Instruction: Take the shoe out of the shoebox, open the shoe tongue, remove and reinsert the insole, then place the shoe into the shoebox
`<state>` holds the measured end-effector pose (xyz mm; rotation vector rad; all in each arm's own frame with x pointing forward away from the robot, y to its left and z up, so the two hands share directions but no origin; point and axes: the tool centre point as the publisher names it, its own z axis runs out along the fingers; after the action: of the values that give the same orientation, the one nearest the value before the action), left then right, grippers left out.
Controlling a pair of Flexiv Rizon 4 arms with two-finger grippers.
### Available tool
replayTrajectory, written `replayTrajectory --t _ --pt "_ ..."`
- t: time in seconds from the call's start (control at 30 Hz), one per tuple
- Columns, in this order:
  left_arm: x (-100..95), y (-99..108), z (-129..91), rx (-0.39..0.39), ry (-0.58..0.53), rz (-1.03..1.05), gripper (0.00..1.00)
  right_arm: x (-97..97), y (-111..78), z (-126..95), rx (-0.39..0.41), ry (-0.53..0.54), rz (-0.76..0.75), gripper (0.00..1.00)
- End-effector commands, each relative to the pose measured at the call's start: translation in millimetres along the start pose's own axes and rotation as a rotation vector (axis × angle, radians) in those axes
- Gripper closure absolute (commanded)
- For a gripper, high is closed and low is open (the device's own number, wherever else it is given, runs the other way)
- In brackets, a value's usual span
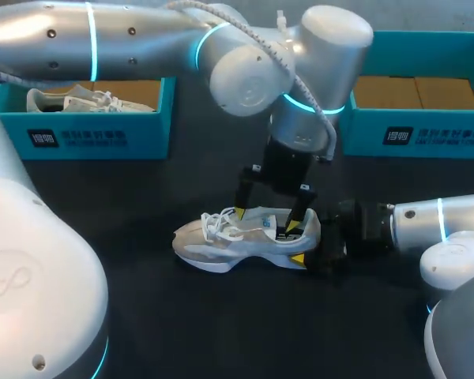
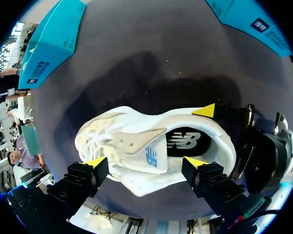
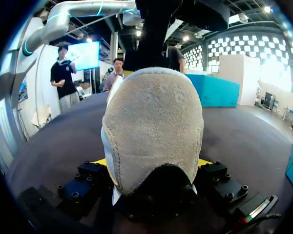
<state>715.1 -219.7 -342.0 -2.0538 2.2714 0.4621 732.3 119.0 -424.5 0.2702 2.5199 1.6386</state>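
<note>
The shoe point(image 1: 245, 237), unboxed, lies on its sole on the counter point(image 1: 182, 316). The left tool point(image 1: 267, 219) hangs released over its mouth, fingers point(image 2: 95, 162) apart, the insole point(image 2: 188, 141) inside below them. The right tool point(image 3: 154, 165) seems clenched on the heel point(image 3: 154, 112), though its pads point(image 3: 203, 162) are half hidden. Insole out and back, then reboxing, look undone.

White shoe point(image 2: 136, 146) upright on dark table point(image 2: 151, 58), well in from edges. Tongue point(image 2: 136, 139) lies behind laces, toward opening; black insole point(image 2: 188, 141) visible in opening.

Left gripper point(image 2: 145, 162) above shoe, fingers spread wide: one tip near laces, other near heel collar.

Right gripper point(image 2: 224, 146) at heel, one yellow fingertip point(image 2: 205, 111) against heel side.

Teal shoebox point(image 2: 53, 44) at table edge; second shoebox point(image 2: 249, 19) at another edge, well apart.
</note>
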Motion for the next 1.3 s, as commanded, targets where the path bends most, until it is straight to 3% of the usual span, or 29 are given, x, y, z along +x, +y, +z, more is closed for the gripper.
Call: replayTrajectory --t 0.03,0.7,1.3 --pt "6.4 -3 7 -0.006 -0.022 -0.006 0.00 1.1 0.6 1 0.003 -0.001 0.000 1.00" --pt "-12.4 -9 16 -0.050 -0.082 -0.031 0.00 1.1 0.6 1 0.003 -0.001 0.000 1.00" --pt "-34.2 4 10 -0.001 -0.108 -0.048 0.00 1.1 0.6 1 0.003 -0.001 0.000 1.00"
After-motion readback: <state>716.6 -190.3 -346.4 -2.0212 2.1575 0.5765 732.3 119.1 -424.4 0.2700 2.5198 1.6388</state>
